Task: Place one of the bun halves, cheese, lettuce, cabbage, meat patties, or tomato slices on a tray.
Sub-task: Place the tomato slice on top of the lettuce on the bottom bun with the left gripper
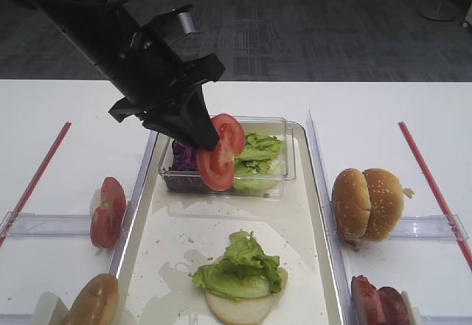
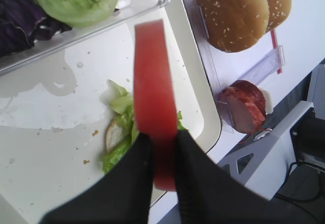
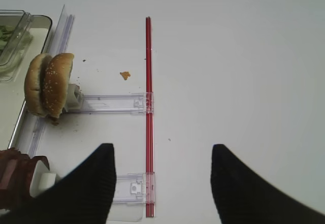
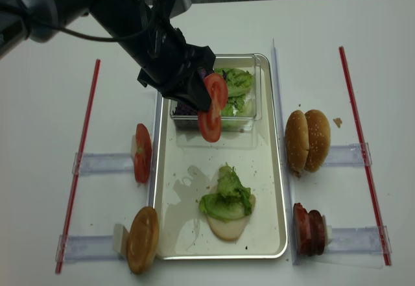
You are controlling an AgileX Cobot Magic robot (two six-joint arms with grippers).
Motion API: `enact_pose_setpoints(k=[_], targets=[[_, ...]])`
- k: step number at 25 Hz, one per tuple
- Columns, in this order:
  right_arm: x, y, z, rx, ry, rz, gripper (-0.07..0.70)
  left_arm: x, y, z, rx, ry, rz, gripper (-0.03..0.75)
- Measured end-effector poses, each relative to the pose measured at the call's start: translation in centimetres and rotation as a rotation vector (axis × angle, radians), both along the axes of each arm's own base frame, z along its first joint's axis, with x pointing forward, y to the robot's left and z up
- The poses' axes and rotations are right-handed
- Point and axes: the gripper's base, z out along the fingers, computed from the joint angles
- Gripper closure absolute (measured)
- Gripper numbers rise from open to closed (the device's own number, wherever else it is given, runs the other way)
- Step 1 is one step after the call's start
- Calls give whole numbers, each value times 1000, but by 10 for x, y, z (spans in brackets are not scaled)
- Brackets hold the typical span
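A white table (image 1: 66,104) stands on dark grey patterned carpet (image 1: 310,23).

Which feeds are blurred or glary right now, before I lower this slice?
Left wrist view: the tomato slice held in the left gripper is soft and out of focus, while the tray behind it is sharper. First exterior high view: a wet sheen glares on the tray floor. Right wrist view: evenly lit, sharp.

The tray (image 4: 269,189) offers bare floor between the clear box (image 4: 254,120) at its far end and the lettuce-topped bun half (image 4: 227,218) near its front. The left arm (image 4: 146,36), with a tomato slice (image 4: 213,107), hangs over the box. The table (image 4: 389,46) lies open beyond the right red strip (image 4: 363,150).
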Motion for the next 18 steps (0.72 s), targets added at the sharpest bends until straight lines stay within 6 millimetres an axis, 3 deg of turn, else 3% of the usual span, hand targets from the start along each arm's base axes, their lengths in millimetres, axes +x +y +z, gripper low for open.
enact_pose_setpoints(k=[7,18], targets=[[0,0,0,-1,0,1,186,0,0,-1,-2,-2,-4,642],[0,0,0,-1,0,1,186,-18,0,-25,3,75,-41,643]])
